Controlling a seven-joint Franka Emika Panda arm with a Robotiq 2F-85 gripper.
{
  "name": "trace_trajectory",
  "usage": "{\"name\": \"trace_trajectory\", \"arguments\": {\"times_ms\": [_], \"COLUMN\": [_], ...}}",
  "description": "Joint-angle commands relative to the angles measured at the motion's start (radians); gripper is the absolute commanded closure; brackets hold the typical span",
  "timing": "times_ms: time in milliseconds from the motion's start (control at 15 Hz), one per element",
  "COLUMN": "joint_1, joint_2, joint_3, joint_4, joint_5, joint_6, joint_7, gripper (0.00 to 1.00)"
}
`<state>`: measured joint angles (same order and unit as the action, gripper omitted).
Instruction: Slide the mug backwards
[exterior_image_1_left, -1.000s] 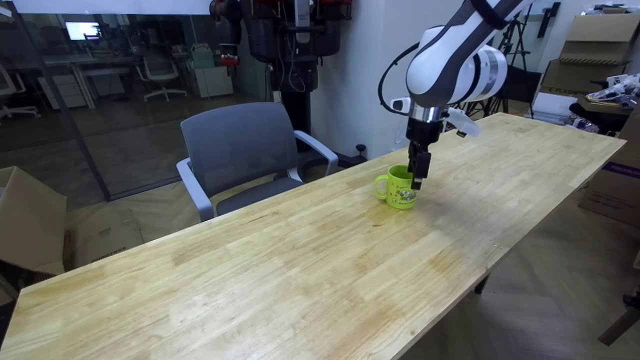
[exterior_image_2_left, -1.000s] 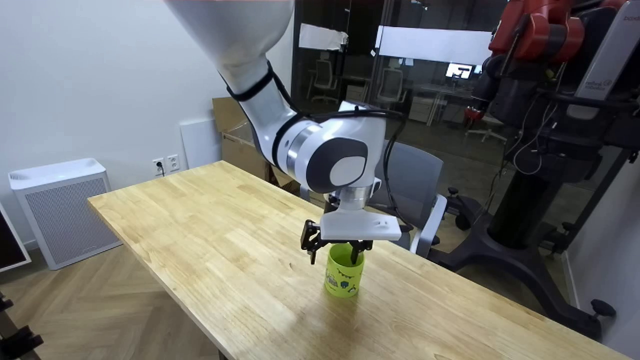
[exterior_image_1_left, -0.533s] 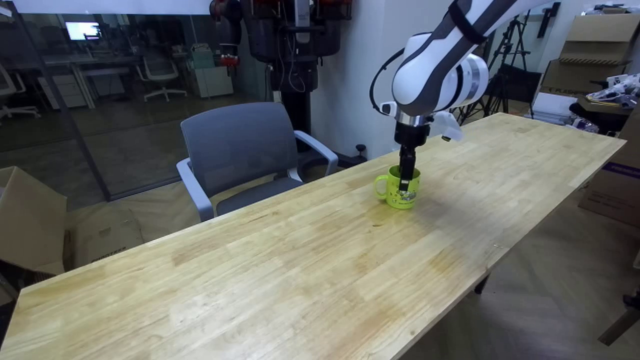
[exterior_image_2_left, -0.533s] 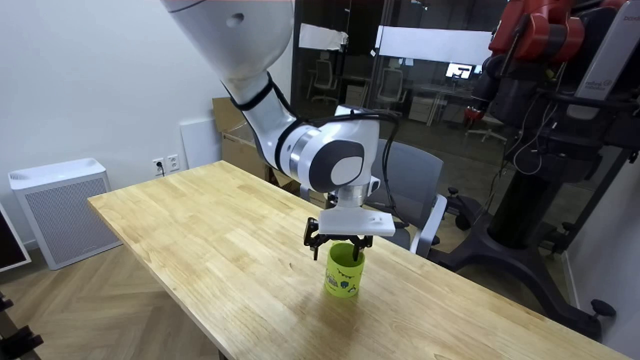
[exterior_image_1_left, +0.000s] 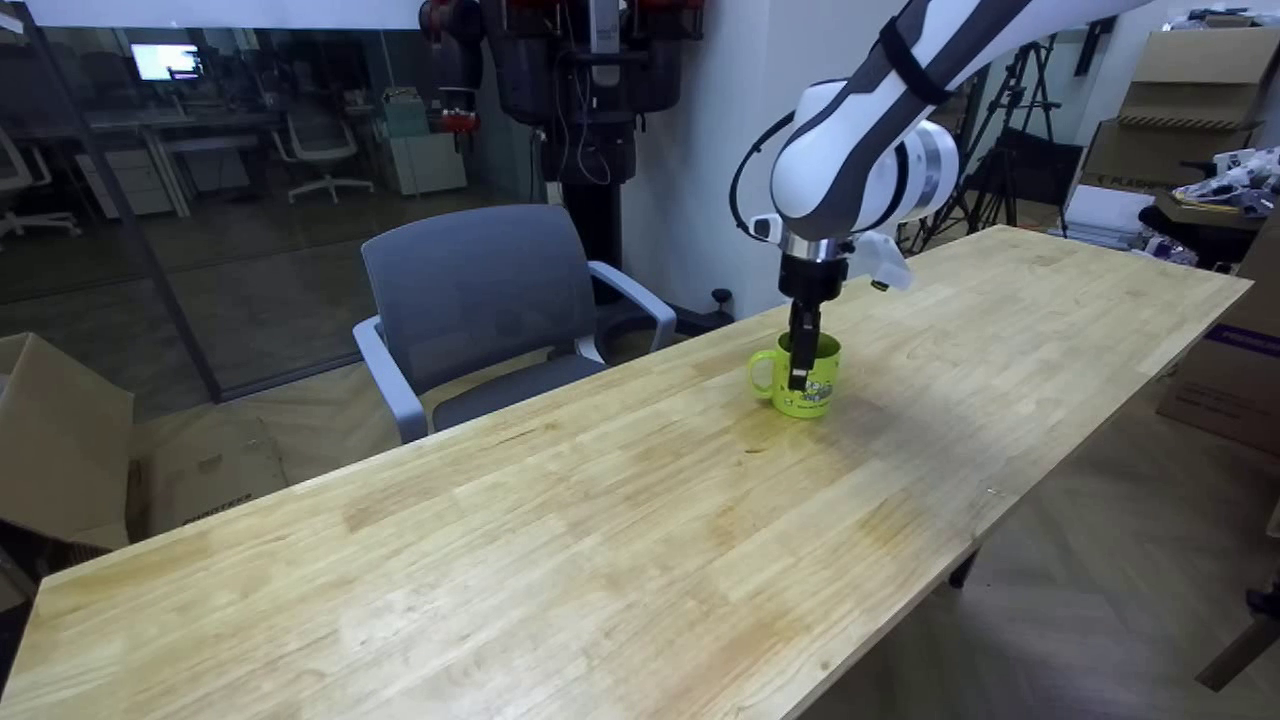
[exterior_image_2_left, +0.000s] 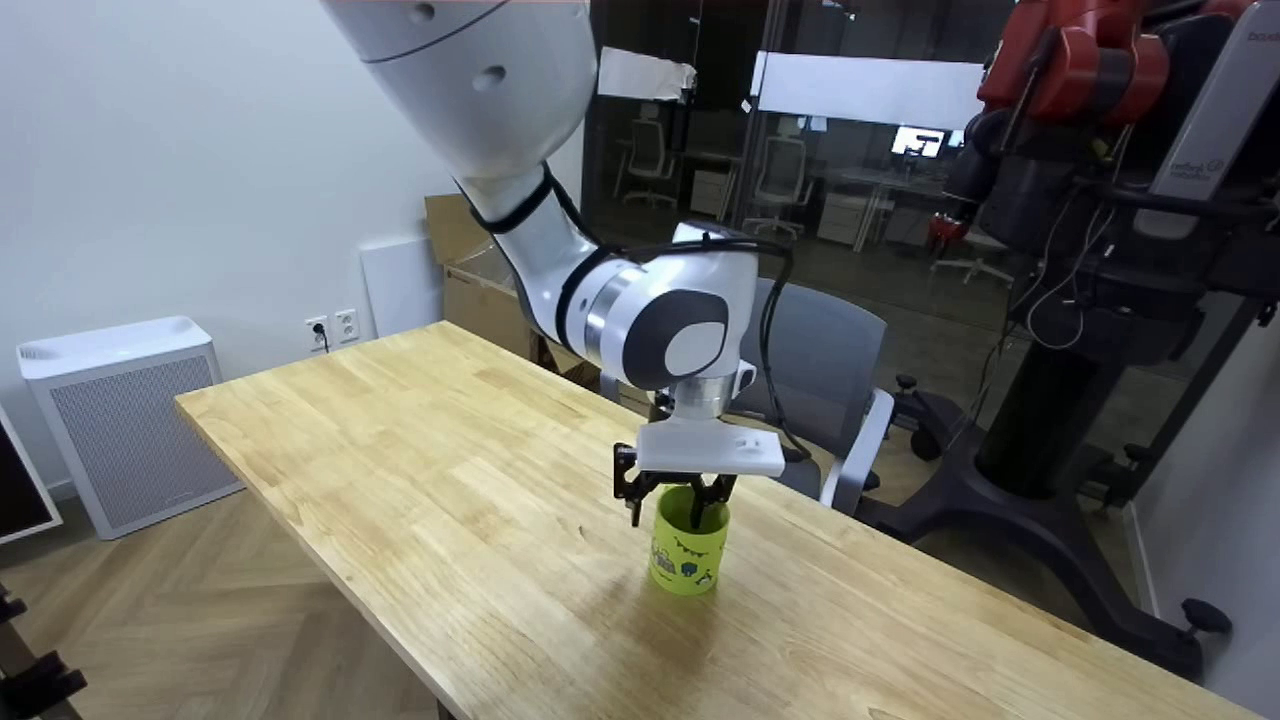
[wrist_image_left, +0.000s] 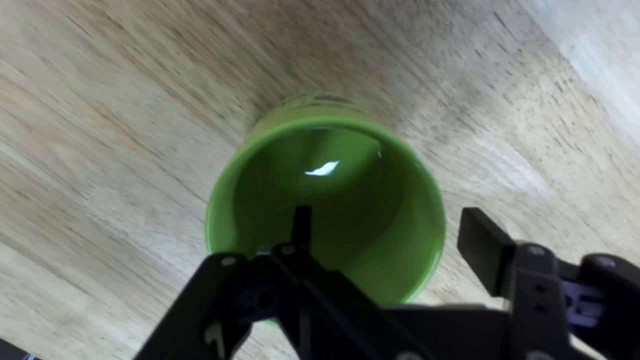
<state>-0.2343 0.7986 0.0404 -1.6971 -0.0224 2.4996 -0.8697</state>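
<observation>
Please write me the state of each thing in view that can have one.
Mug: upright on the table, no contents visible.
Gripper: open, one finger over or inside the mug's mouth, the other outside.
Chair: upright beside the table.
Monitor: lit.
Cardboard box beyond the table: flap raised.
Wall sockets: plug in one.
White grilled unit: on or off, cannot tell.

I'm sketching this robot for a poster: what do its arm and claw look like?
The arm is glossy white and round-jointed, with dark grey panels, black straps and a silver collar; a black cable loops beside it. The claw has jointed black fingers below a flat white housing.
</observation>
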Motion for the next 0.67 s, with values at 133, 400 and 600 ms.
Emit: {"name": "trace_trajectory", "arguments": {"times_ms": [133, 400, 600], "joint_1": [-0.006, -0.019, -0.022], "joint_2": [0.017, 0.017, 0.018], "joint_3": [0.009, 0.029, 0.034], "joint_4": [0.041, 0.051, 0.059], "joint_5": [-0.004, 0.023, 0.038], "joint_6": [-0.022, -0.074, -0.102], "joint_7": [0.024, 0.021, 0.020], "gripper": [0.69, 0.95, 1.00]}}
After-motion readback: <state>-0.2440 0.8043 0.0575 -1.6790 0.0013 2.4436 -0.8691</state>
